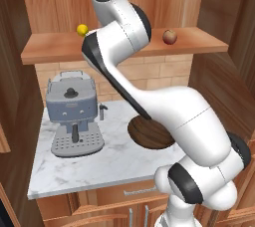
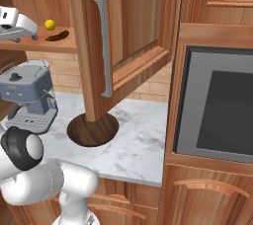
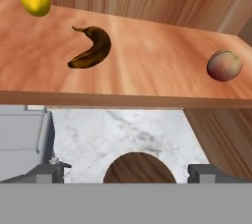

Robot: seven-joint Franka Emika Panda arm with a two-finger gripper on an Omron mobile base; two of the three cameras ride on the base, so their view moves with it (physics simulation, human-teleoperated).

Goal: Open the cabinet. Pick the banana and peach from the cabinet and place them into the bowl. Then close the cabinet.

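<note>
Reddish-brown wood of the cabinet (image 2: 133,31) door stands swung wide, so the first step looks done and the shelf (image 3: 147,51) lies bare to the end effector (image 3: 130,173). Its fingers (image 3: 49,171) are spread as far apart as they go and pinch nothing, poised in front of the shelf edge for a first pick. Ahead of it and a little left lies the banana (image 3: 91,48), dark brown and curved, flat on the shelf. The peach (image 3: 224,65) sits ahead and far right, well apart from the banana. A small yellow fruit (image 3: 36,0) rests beyond the banana to the left; it is likely not wanted. Well below and to the right of the end effector, on the marble tabletop (image 1: 99,166), waits the bowl (image 3: 118,161), so each fruit probably needs carrying down and to the right after lifting
</note>
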